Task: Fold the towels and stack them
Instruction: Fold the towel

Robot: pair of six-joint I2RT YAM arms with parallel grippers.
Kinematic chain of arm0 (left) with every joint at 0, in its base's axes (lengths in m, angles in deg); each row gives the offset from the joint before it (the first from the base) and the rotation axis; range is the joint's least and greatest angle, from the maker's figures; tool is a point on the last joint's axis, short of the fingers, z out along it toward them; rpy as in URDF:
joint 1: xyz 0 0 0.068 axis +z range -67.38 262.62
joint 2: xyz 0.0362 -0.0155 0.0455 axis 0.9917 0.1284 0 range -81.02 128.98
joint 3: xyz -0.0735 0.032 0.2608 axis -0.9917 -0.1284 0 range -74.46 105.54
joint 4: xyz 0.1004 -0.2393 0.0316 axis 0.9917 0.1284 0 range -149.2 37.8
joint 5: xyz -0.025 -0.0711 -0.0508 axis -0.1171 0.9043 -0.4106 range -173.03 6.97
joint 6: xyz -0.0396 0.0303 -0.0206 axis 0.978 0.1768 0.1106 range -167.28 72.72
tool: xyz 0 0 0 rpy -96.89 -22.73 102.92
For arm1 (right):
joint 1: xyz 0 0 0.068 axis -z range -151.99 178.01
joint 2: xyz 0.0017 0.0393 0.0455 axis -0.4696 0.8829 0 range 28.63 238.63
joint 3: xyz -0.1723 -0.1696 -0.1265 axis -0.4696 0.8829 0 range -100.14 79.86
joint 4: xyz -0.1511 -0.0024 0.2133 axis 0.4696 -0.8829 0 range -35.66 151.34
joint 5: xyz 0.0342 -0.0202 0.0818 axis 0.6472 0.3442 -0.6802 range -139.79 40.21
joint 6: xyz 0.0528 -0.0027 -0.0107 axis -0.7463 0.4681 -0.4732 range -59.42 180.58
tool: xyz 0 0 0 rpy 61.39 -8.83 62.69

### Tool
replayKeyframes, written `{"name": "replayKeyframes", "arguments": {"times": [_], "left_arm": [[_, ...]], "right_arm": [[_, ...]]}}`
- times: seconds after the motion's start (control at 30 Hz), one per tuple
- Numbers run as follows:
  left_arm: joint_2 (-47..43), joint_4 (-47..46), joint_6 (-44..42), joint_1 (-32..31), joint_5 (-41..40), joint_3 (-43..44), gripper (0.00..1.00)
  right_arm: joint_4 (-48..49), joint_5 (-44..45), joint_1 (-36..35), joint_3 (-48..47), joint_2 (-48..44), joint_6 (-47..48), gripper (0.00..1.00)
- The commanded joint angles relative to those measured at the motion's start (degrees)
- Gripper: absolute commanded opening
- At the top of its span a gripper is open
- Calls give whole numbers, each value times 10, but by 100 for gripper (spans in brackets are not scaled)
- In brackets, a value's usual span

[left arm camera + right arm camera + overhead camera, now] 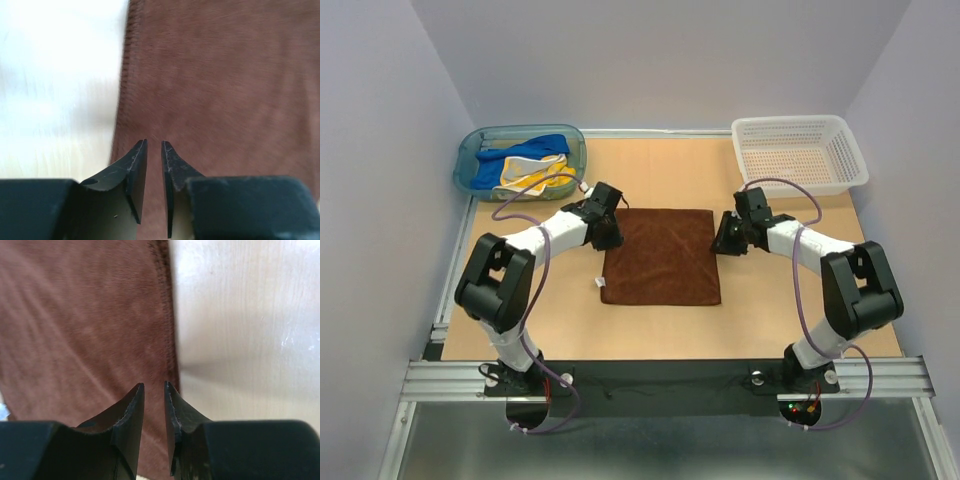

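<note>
Far left, the tub (470, 168) holds the blue towel (535, 147) and yellow towel (532, 181), both crumpled. The left gripper (154, 143) sits just inside the left hem of the brown towel (660, 262). Its fingers are a narrow slit apart with no cloth between. The towel lies flat mid-table. The right gripper (154, 385) mirrors this at the right hem, with the same slit. Risk: with so little gap, one side may skim over the hem and miss, so the other lifts alone and the fold skews or drags.

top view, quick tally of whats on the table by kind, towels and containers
towels: 3 (brown towel flat on the table, blue towel and yellow towel in the tub)
tubs: 1 (teal tub)
baskets: 1 (white basket)
total: 5
</note>
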State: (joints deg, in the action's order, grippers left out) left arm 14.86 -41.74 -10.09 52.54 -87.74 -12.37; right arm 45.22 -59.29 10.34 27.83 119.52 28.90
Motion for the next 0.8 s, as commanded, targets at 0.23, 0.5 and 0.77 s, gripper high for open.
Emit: {"name": "replayKeyframes", "arguments": {"times": [0.23,0.5,0.77], "left_arm": [[43,-24,-31,32,-4,-23,24],[22,-20,-39,64,-17,-52,23],[1,-7,-44,64,11,0,32]], "right_arm": [[47,38,0,-12,66,26,25],[43,111,27,33,38,14,17],[39,39,27,-26,5,32,22]]}}
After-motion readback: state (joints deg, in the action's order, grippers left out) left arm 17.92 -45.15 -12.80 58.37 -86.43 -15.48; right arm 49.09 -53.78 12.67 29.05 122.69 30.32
